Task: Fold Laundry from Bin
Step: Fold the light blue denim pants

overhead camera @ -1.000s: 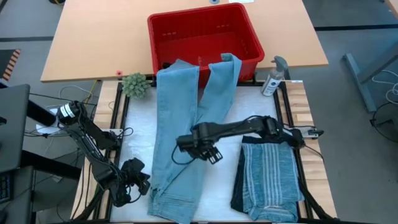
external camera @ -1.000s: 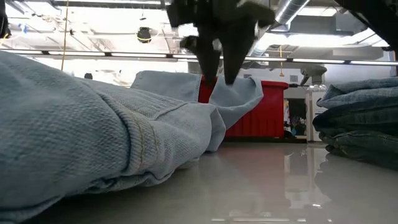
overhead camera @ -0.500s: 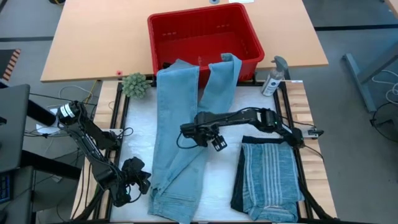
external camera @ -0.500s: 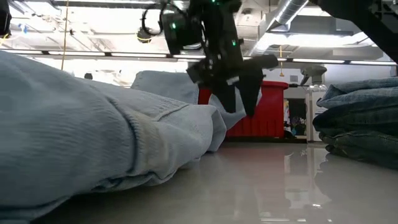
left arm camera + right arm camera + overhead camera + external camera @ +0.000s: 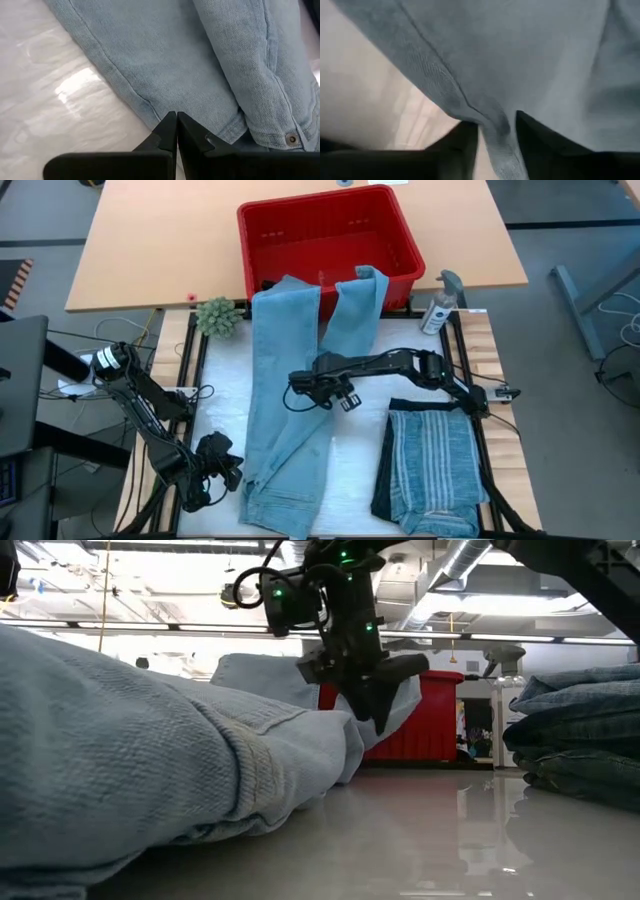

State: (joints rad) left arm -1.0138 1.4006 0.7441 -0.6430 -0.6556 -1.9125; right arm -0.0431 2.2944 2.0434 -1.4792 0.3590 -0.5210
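A pair of light blue jeans [image 5: 290, 380] lies lengthwise down the table. Its waistband [image 5: 280, 505] is near the front edge, and its leg ends [image 5: 365, 278] rest against the red bin [image 5: 325, 235] at the far side. My right gripper [image 5: 343, 400] is over the middle of the jeans' right leg and closing on its edge. My left gripper [image 5: 218, 468] is shut at the near left; in the left wrist view its tips [image 5: 176, 120] sit at the jeans' left edge [image 5: 145, 102]. A folded blue-grey striped shirt [image 5: 435, 465] lies at the near right. My right gripper has the seamed right edge of the jeans' leg [image 5: 492, 122] between its two fingers [image 5: 535, 137], about halfway along the leg. It comes steeply from above, pointing down [image 5: 378, 718]. The leg lies on the table, slack. Whether my left gripper touches the jeans, I cannot tell.
A spray bottle [image 5: 440, 305] stands at the far right by the bin, and a small green plant [image 5: 217, 317] at the far left. A dark item [image 5: 383, 480] lies under the folded shirt's left side. Bare white table [image 5: 355, 470] shows between the jeans and the shirt.
My right gripper has gone toward the far edge and down to the right leg's edge. Its fingers, wider apart half a second ago, are closing on that edge. The jeans lie as before.
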